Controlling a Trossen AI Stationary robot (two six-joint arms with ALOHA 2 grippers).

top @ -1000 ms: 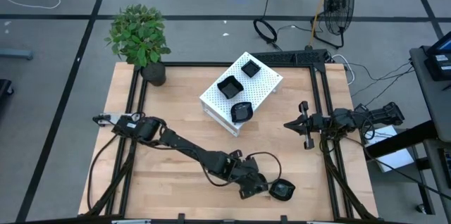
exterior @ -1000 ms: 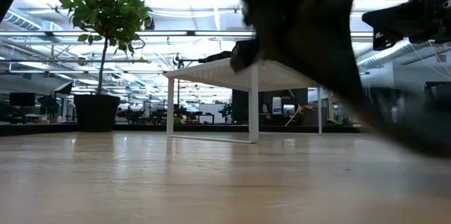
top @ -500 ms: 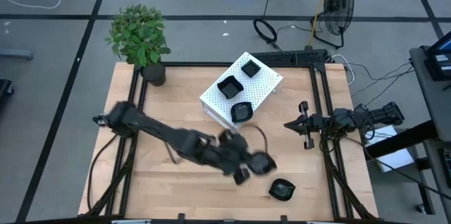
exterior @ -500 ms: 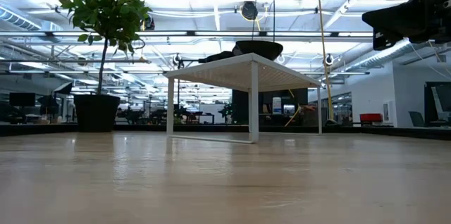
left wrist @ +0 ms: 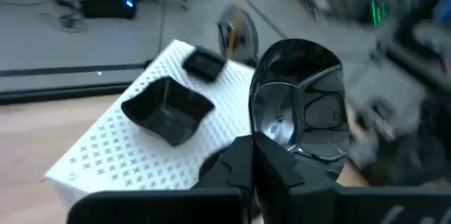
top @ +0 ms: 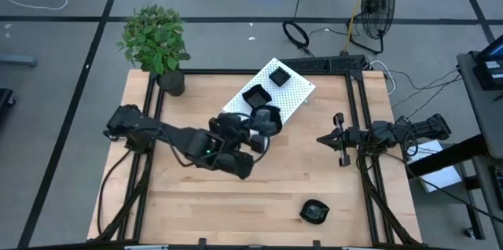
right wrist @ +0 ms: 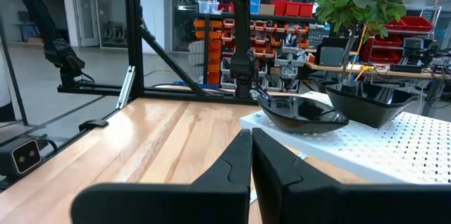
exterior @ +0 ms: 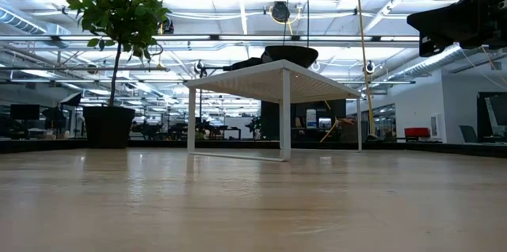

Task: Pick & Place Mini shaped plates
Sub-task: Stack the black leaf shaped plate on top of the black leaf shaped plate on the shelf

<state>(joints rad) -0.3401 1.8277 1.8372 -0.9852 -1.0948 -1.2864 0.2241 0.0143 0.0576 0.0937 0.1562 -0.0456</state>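
Left gripper (left wrist: 255, 155) clamped on rim of glossy black rounded plate (left wrist: 301, 101), carried above white perforated box (top: 295, 93) edge; thin rim hold, likely slip or clash with plates (top: 256, 95) already there; right gripper (top: 339, 139) shut, idle.

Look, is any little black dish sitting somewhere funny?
One black dish lies alone on the wooden table near its front edge, far from the three on the white perforated box. The left tool holds another dish tipped on edge above the box. Nothing looks spilled or broken.
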